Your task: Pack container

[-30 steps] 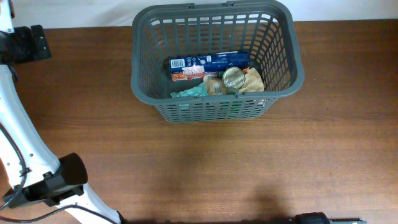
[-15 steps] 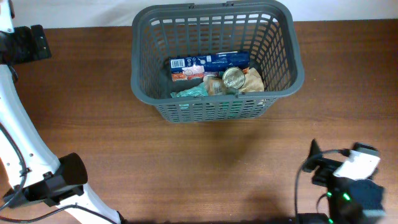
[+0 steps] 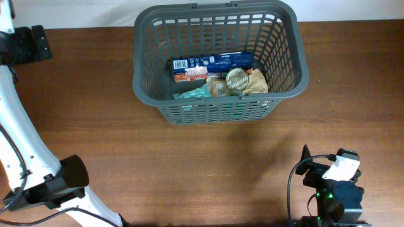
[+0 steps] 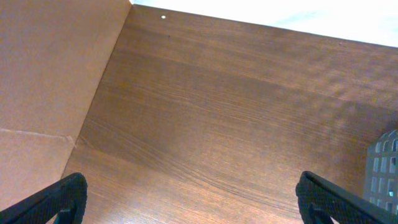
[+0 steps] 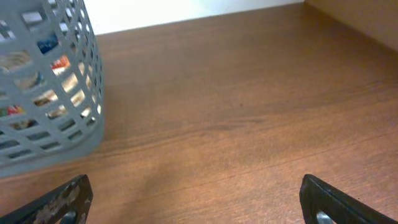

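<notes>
The container (image 3: 218, 112) is a large dark grey slotted basket at the back middle of the table. Inside lie a blue-and-white packet (image 3: 211, 65), a round tin can (image 3: 237, 80), a teal packet (image 3: 192, 93) and a tan bag (image 3: 257, 82). My right gripper (image 3: 314, 165) is near the front right edge, well in front of the basket. In the right wrist view it (image 5: 196, 196) is open and empty, with the basket (image 5: 56, 124) at the left. My left gripper (image 3: 30, 43) is at the far left. In its wrist view it (image 4: 193, 196) is open and empty over bare wood.
A brown cardboard wall (image 4: 50, 81) stands along the table's left side. A corner of the basket (image 4: 384, 168) shows at the right edge of the left wrist view. The white left arm (image 3: 25, 151) runs down the left side of the table.
The right arm has come into view at the front right and then shifted a little to the left and toward the front. The left arm and the basket's contents have not moved.
</notes>
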